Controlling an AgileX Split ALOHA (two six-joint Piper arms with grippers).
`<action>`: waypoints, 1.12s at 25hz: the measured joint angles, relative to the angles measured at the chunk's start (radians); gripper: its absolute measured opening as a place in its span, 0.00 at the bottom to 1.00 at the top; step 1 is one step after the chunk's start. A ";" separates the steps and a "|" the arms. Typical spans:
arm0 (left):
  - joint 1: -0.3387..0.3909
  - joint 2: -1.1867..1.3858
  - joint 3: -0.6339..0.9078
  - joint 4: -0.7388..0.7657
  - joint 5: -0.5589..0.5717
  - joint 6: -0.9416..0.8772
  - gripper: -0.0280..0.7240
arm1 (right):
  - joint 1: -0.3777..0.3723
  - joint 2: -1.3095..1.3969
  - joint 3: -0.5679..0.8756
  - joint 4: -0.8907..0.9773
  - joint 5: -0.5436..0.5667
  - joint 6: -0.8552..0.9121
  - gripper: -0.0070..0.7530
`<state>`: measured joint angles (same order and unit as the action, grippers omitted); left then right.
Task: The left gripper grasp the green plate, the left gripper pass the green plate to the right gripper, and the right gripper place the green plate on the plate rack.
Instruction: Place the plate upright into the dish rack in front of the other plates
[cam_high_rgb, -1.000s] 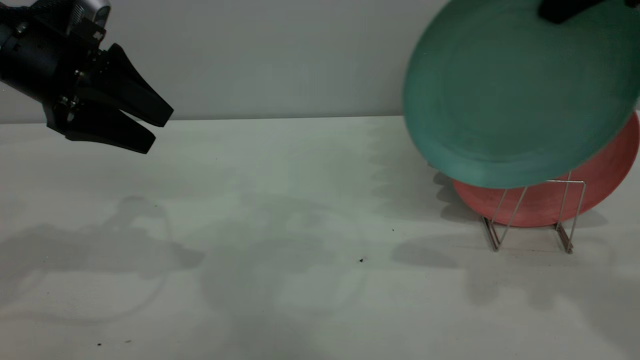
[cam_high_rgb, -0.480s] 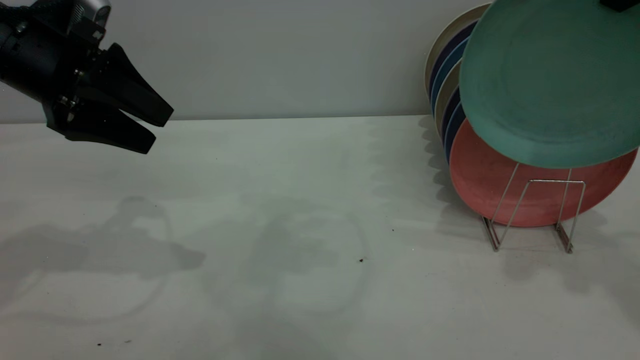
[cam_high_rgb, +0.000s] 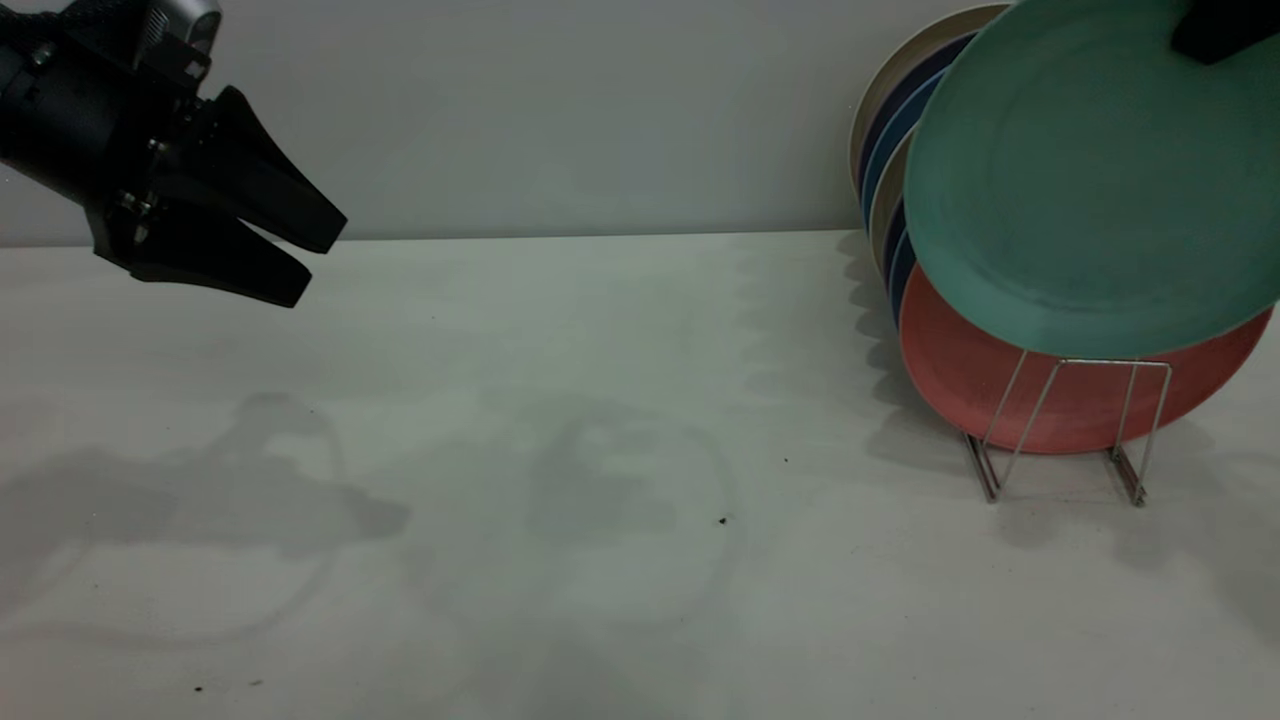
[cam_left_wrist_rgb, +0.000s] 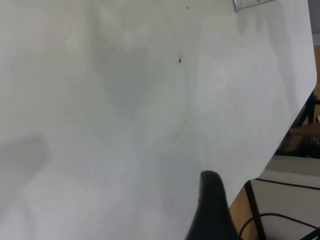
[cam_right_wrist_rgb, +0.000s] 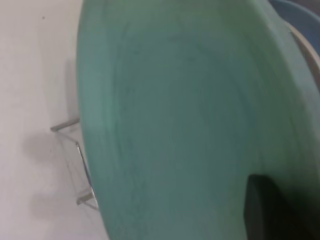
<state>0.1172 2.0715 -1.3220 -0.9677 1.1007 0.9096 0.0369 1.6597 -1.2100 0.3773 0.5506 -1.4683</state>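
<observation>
The green plate (cam_high_rgb: 1090, 170) hangs tilted at the far right, in front of the upper part of the salmon-pink plate (cam_high_rgb: 960, 375) and just above the front loop of the plate rack (cam_high_rgb: 1065, 425). My right gripper (cam_high_rgb: 1222, 30) is shut on the plate's upper rim; only a bit of it shows at the top edge. In the right wrist view the plate (cam_right_wrist_rgb: 190, 120) fills the picture, with one black finger (cam_right_wrist_rgb: 272, 210) lying on its face. My left gripper (cam_high_rgb: 320, 258) is open and empty, held high at the far left.
Behind the pink plate, several blue and cream plates (cam_high_rgb: 893, 130) stand on edge in the rack. The left wrist view shows one finger (cam_left_wrist_rgb: 212, 210), bare white table (cam_left_wrist_rgb: 125, 100) and the table's edge (cam_left_wrist_rgb: 295, 120). A dark speck (cam_high_rgb: 722, 520) lies mid-table.
The green plate has moved right across the rack, then a little down and left toward the front loop. The left arm has not moved.
</observation>
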 joint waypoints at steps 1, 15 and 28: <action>0.000 0.000 0.000 0.000 0.001 0.000 0.80 | 0.000 0.006 0.000 0.000 -0.005 -0.001 0.12; 0.000 0.000 0.000 0.000 0.003 0.000 0.80 | 0.000 0.026 0.000 0.001 -0.003 -0.004 0.13; 0.000 0.000 0.000 0.000 0.011 -0.001 0.80 | 0.000 0.026 0.000 0.071 0.060 0.001 0.47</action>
<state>0.1172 2.0715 -1.3220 -0.9677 1.1112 0.9086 0.0369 1.6858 -1.2100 0.4478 0.6103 -1.4677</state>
